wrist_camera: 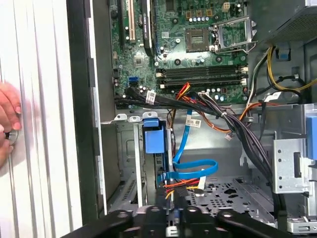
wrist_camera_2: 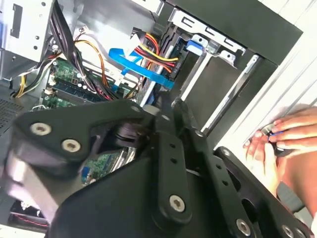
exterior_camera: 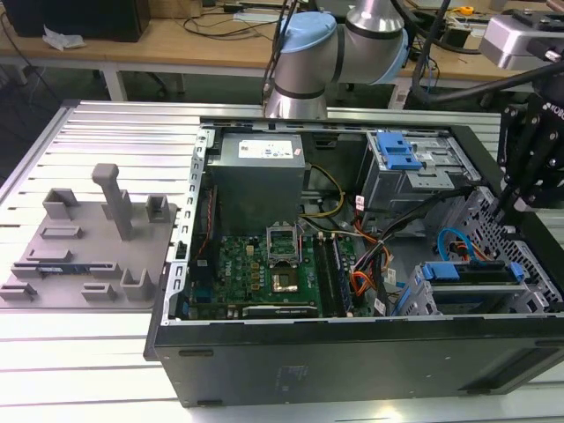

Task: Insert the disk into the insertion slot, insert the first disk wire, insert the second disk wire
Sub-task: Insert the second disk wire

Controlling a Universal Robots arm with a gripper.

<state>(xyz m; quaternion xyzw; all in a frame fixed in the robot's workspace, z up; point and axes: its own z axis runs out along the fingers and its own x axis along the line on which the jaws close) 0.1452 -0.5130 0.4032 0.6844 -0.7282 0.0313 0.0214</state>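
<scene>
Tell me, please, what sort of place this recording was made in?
Probably a robotics or electronics lab. An open desktop computer case lies on a slotted aluminium table, a robot arm stands over it, and wooden workbenches strewn with cables run behind.

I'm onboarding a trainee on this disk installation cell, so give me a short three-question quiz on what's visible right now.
1. True or false: the disk, in its blue carrier, sits inside the insertion slot.
2. Beside the computer case, at the exterior view's left, lies: A) a grey fixture tray, B) a keyboard, C) a monitor?
3. In the first wrist view, what colour is the flat cable looping near the disk?
Key: 1 true; 2 A; 3 blue.
</scene>
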